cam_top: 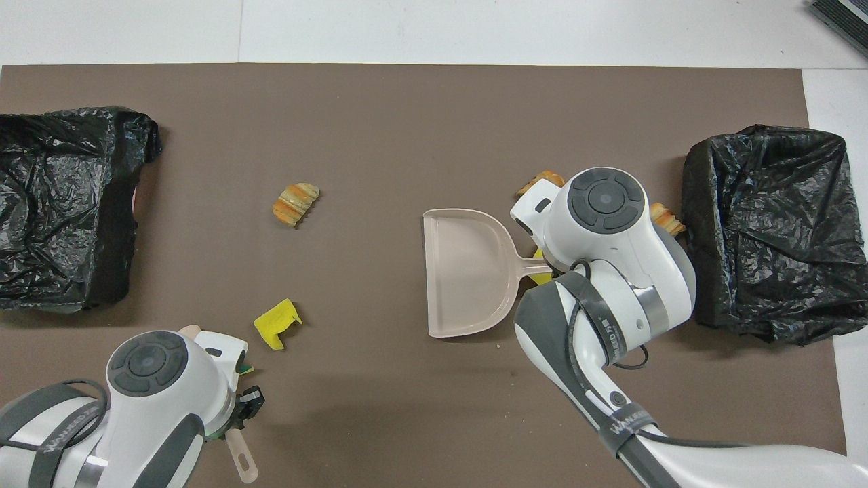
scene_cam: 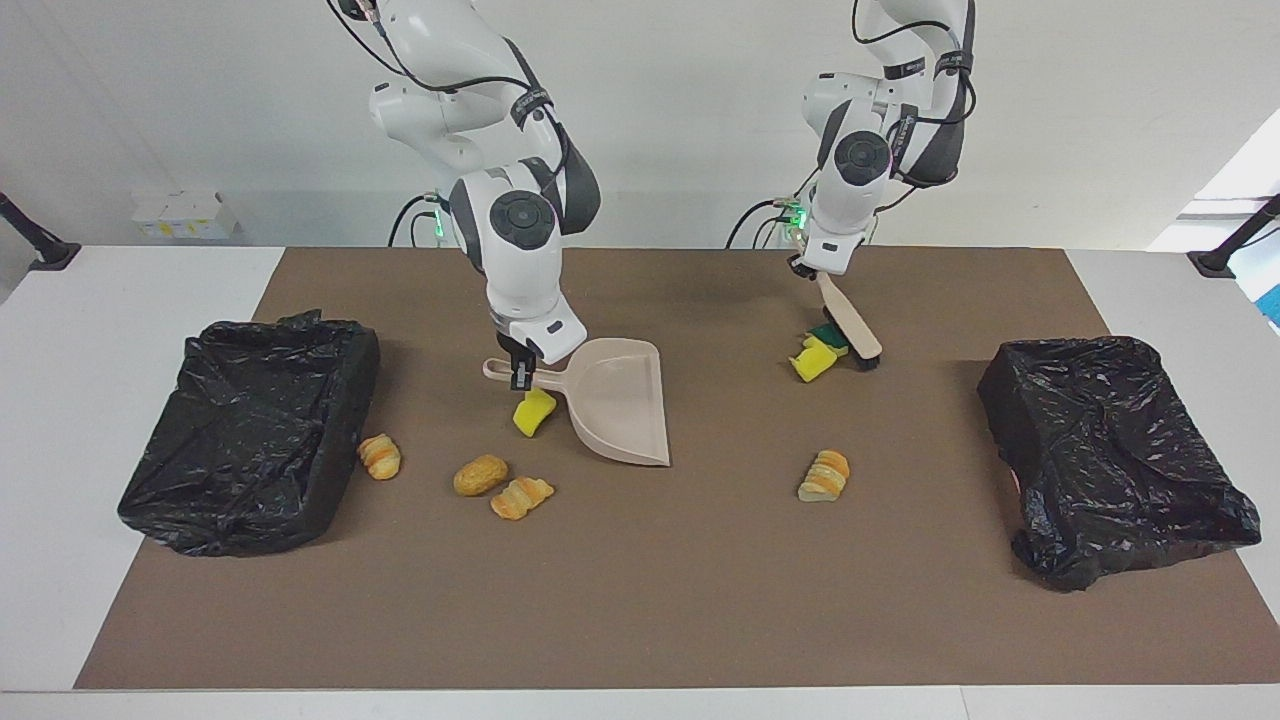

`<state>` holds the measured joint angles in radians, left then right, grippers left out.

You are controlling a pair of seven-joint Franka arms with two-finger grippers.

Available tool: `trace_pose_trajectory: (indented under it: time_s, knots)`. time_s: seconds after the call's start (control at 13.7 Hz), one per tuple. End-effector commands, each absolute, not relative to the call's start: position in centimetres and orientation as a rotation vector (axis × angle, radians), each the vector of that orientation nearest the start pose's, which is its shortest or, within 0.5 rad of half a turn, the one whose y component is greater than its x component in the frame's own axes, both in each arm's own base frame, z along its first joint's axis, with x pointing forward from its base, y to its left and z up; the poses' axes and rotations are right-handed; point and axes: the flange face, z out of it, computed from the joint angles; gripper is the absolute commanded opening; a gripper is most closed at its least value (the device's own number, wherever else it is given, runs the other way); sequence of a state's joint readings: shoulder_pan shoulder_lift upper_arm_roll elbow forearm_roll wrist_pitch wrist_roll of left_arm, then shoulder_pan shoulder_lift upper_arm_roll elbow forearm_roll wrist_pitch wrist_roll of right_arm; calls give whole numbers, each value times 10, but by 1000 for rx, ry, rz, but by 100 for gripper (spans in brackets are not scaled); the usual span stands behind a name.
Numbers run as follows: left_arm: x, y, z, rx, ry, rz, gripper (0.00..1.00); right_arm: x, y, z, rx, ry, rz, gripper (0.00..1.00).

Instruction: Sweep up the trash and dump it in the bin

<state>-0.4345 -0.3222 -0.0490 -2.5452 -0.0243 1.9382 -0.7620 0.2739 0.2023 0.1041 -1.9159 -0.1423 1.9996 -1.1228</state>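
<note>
Brown matting covers the white worktop (scene_cam: 150,280), and the dustpan (scene_cam: 615,405) near its middle serves as the landmark. The right pincer (scene_cam: 517,372) is clamped on the dustpan's handle, with the pan's open mouth turned toward the left arm's end. The left pincer (scene_cam: 805,268) is closed on the brush (scene_cam: 850,325), whose bristles sit against two sponge chunks (scene_cam: 818,352) well toward the left arm's end from the dustpan.

The trash is all on the mat, none in the pan. One yellow sponge (scene_cam: 532,412) lies touching the pan under its handle. Three pastries (scene_cam: 480,475) lie on the handle side, toward the right arm's end and farther from the robots than the pan. One pastry (scene_cam: 825,475) lies off the pan's mouth, toward the left arm's end. A black-lined bin (scene_cam: 250,430) stands past the pastries at the right arm's end; a second bin (scene_cam: 1115,450) stands at the left arm's end.

The step in hand looks like the first sweep: brushing the two sponges toward the pan's mouth. Next, the brush likely needs a low, steady push while the pan's lip stays flat on the mat.

Lettering runs along the arms' grey bands in the overhead view; I cannot read it with confidence.
</note>
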Motion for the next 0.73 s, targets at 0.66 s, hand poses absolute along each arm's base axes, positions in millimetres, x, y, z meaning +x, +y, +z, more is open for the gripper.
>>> trace_pose_trajectory:
  time_s: [0.66]
  knots:
    - [413,-264,356,-3209,-161,265,0,544,211,381,-2264,-2265,226,0]
